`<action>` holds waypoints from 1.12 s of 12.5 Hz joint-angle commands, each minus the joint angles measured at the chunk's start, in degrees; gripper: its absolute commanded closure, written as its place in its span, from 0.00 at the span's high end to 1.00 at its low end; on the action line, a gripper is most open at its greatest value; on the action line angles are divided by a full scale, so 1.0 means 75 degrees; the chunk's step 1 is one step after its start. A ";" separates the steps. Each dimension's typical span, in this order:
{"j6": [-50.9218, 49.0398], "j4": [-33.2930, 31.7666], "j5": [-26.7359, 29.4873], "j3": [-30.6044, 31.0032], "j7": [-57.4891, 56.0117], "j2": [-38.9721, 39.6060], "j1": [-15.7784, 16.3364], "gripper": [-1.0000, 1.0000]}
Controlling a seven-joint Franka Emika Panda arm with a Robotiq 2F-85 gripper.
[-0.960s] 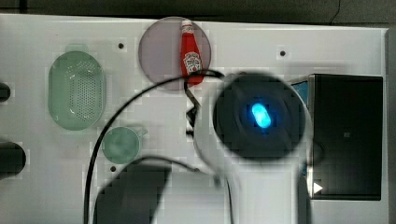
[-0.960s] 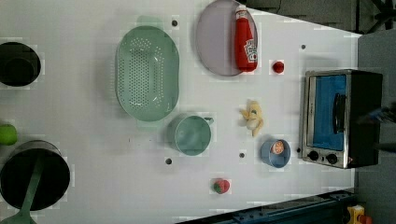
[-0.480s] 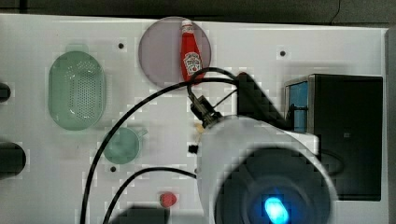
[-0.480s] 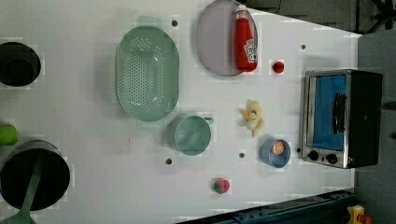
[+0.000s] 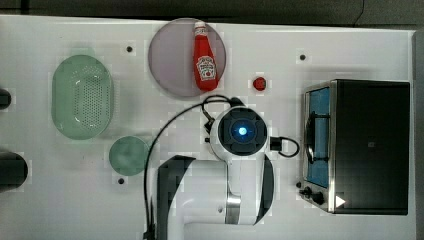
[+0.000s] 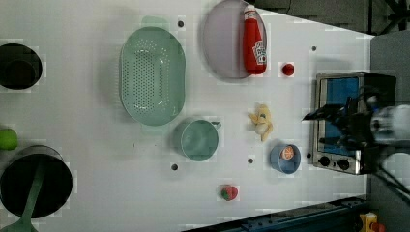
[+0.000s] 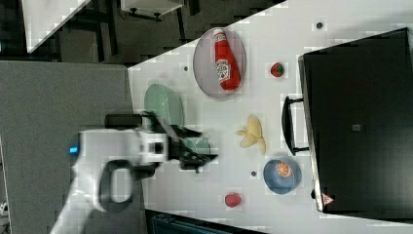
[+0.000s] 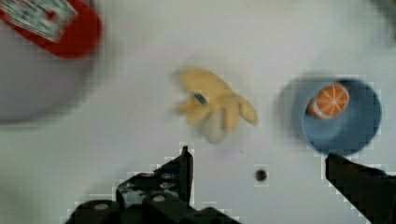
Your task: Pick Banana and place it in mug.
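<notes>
The claw (image 8: pixel 257 161) hangs above the bench (image 6: pixel 87 121) with its two fingers (image 8: pixel 180 170) spread wide and nothing between them. In the wrist view the peeled banana (image 8: pixel 215 105) lies flat on the bench just beyond the fingertips, not touched. The same banana (image 6: pixel 261 122) sits in the left view between the pale-green mug (image 6: pixel 199 139) and the toaster oven (image 6: pixel 341 121), apart from both.

Close beside the banana stands a blue bowl (image 8: pixel 341 116) holding an orange slice (image 8: pixel 329 100); a small dark hole (image 8: pixel 261 175) in the bench lies between bowl and fingers. The mug stands upright and holds nothing, its short handle toward the banana. Just beside it in the left view is the green perforated colander (image 6: pixel 152 75). A ketchup bottle (image 6: pixel 254 41) lies on its side on a grey plate (image 6: pixel 222 38). A strawberry (image 6: pixel 229 193) lies near the bench edge, a small red fruit (image 6: pixel 288 69) beside the plate.
</notes>
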 commanded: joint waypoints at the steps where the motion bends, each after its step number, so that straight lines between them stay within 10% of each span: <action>1: 0.1173 -0.0415 0.0036 -0.0125 -0.0465 0.0178 0.0021 1.00; 14: 0.5060 -0.0979 0.0036 -0.0073 -0.0465 0.3349 0.0031 1.00</action>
